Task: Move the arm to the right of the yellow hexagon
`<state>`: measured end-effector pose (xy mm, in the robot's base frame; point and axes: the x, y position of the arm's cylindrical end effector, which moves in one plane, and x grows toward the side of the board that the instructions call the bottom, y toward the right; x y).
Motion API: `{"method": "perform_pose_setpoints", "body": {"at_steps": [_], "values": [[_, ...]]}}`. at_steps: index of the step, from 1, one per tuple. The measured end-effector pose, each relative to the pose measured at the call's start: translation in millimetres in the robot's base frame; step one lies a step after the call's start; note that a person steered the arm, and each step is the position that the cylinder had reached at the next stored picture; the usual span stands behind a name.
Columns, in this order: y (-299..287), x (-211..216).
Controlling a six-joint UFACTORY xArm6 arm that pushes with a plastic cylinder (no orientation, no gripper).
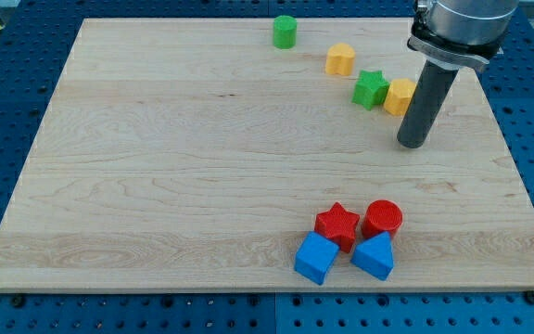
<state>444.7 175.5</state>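
A yellow block [340, 59] that looks like a heart sits near the view's top, right of centre. A second yellow block [399, 96], a hexagon, touches a green star [370, 89] on the star's right. My dark rod comes down from the view's top right. My tip [413, 146] rests on the board just below and slightly right of the second yellow block. It is well to the right of and below the heart-like block. The rod hides that second block's right edge.
A green cylinder [285, 31] stands at the view's top centre. A red star [337, 224], a red cylinder [383, 219], a blue cube [316, 257] and a blue wedge-like block [374, 257] cluster near the wooden board's [156, 167] bottom edge.
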Motion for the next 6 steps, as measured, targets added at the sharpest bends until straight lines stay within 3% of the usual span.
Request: {"method": "perform_pose_setpoints", "body": {"at_steps": [1,2,3,4,6], "values": [[30,-1],[97,-17],[124,-67],[104,-105],[45,-86]]}}
